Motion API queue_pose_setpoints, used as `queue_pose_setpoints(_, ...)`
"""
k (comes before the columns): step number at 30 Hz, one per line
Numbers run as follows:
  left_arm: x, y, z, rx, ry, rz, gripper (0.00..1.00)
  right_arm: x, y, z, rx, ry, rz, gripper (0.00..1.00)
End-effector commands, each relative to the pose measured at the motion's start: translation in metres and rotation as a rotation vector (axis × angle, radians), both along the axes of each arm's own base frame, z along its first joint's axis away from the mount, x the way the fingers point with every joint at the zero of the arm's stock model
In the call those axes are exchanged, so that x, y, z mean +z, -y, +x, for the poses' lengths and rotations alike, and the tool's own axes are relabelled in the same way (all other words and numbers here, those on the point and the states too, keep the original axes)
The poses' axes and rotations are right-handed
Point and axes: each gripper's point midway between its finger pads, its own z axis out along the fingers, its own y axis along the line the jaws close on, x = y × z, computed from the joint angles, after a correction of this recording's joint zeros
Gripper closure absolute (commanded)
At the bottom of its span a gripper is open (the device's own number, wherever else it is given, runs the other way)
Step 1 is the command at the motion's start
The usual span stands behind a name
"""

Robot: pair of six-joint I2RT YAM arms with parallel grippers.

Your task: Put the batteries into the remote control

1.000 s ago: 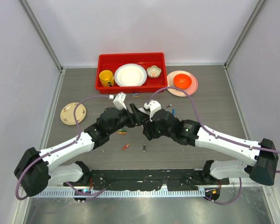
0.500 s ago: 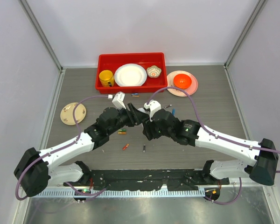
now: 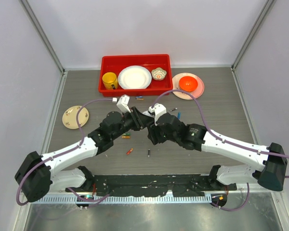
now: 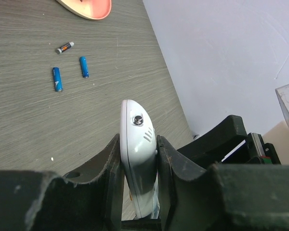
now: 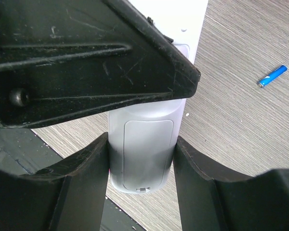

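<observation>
Slim white plastic remote control [image 4: 137,139] is up off the grey wood-grain table [image 4: 33,120], held between both arms over mid-table. I judge it light, rigid and glossy, so likely to slip or twist under a narrow pinch. It is best gripped across its long edges, clear of the battery recess. My left gripper [image 4: 138,147] pinches it, fingers against opposite sides, rounded end poking past the tips. My right gripper [image 5: 141,143] clasps the other end across its width, a face with an outlined rectangular panel towards its camera. Both forearms reach inward, wrists meeting nose to nose. Small blue cylindrical batteries [image 4: 57,79] lie loose on the table beyond.
</observation>
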Motion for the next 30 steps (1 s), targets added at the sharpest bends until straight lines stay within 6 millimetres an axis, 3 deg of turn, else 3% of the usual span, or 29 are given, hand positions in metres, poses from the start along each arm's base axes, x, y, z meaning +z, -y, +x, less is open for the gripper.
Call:
queue_pose_setpoints(1,0.006,-0.002,0.005,0.022,0.039,-0.035,1.0,0.03,-0.005,0.0,-0.009,0.044,0.087,0.43)
queue_pose_setpoints(6,0.008,-0.013,0.009,0.081,0.055,-0.052,1.0,0.055,-0.009,-0.007,0.007,0.039,0.187,0.27)
queue_pose_setpoints(7,0.008,-0.015,0.01,0.091,0.06,-0.053,1.0,0.061,-0.011,-0.01,0.017,0.035,0.208,0.19)
queue_pose_setpoints(12,0.015,-0.029,0.013,0.151,0.082,-0.085,1.0,0.075,-0.01,-0.016,0.019,0.026,0.272,0.17)
queue_pose_setpoints(14,0.011,-0.035,0.012,0.171,0.081,-0.093,1.0,0.072,-0.008,-0.015,-0.009,0.016,0.296,0.16)
queue_pose_setpoints(16,0.02,-0.042,0.013,0.199,0.114,-0.133,1.0,0.072,-0.005,-0.015,-0.032,0.011,0.325,0.16)
queue_pose_setpoints(17,0.013,-0.045,0.01,0.204,0.112,-0.135,1.0,0.075,-0.007,-0.014,-0.039,0.017,0.356,0.16)
queue_pose_setpoints(19,0.022,-0.052,0.008,0.221,0.14,-0.179,1.0,0.066,-0.003,-0.013,-0.089,-0.006,0.39,0.16)
queue_pose_setpoints(20,0.015,-0.054,0.006,0.222,0.139,-0.178,1.0,0.061,-0.003,-0.011,-0.11,-0.009,0.415,0.16)
queue_pose_setpoints(24,0.026,-0.064,0.0,0.235,0.207,-0.252,1.0,0.063,-0.002,-0.009,-0.192,-0.038,0.597,0.19)
queue_pose_setpoints(27,0.019,-0.068,-0.003,0.239,0.228,-0.26,1.0,0.067,-0.006,-0.013,-0.184,-0.052,0.714,0.21)
queue_pose_setpoints(30,0.01,-0.067,-0.002,0.235,0.234,-0.242,1.0,0.054,-0.003,-0.013,-0.217,-0.081,0.715,0.23)
